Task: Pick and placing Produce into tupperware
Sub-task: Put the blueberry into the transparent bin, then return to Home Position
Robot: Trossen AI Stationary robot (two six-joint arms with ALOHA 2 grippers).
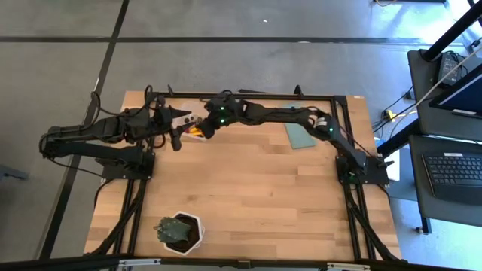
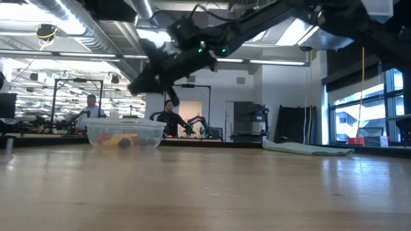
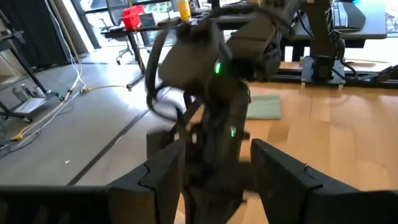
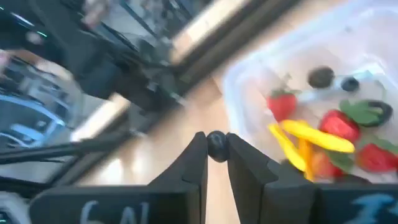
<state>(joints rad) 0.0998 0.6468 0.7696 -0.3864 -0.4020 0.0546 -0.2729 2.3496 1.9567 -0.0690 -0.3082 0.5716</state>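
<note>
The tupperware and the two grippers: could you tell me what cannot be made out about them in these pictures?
- High view: the tupperware is mostly covered by the right gripper and arm; its contents are too small to tell.
- Low view: the produce shows only as a yellow and red smear through the tub wall.
- Right wrist view: the small dark piece pinched between the fingers is blurred; its kind is unclear.
- Left wrist view: the right arm blocks the tub from the left gripper.

clear colourless plastic tub (image 4: 348, 56): see-through, whitish rim
tiny toy produce pieces (image 4: 323, 140): red, yellow-orange, dark brown-green
small round piece (image 4: 217, 146): near black
flat folded cloth (image 1: 299, 135): teal
wooden table (image 1: 248, 196): pale, striped planks
plant pot (image 1: 190, 223): white
</note>
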